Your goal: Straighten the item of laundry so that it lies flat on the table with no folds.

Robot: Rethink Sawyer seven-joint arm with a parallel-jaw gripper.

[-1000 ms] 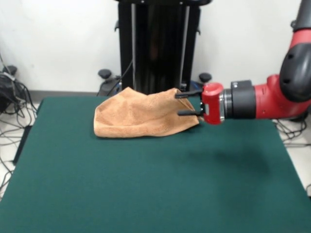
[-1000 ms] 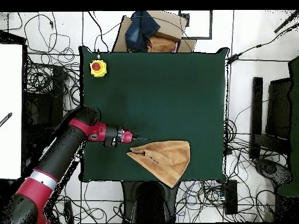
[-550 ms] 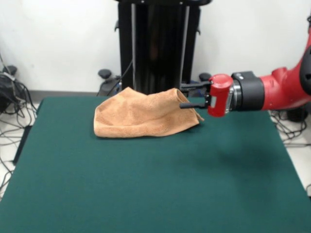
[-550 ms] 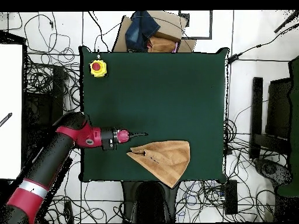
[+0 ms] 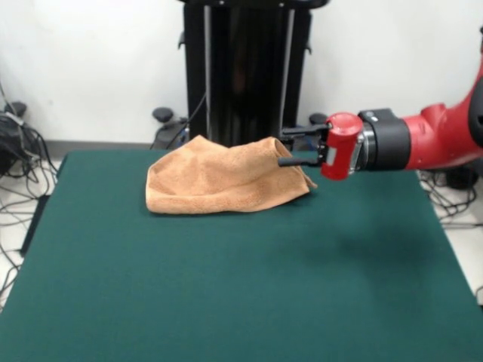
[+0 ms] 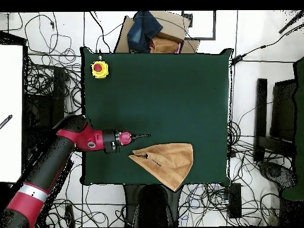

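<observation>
While the towel lies bunched and folded at one edge of the table, my pincer hangs level just beside its corner, prongs parted, gripping nothing.

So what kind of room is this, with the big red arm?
Probably a robot lab: a red robot arm works at a green table, tangled cables cover the floor, and a yellow emergency-stop button sits on the table.

Towel near table's far edge, gripper just beside it.
</observation>
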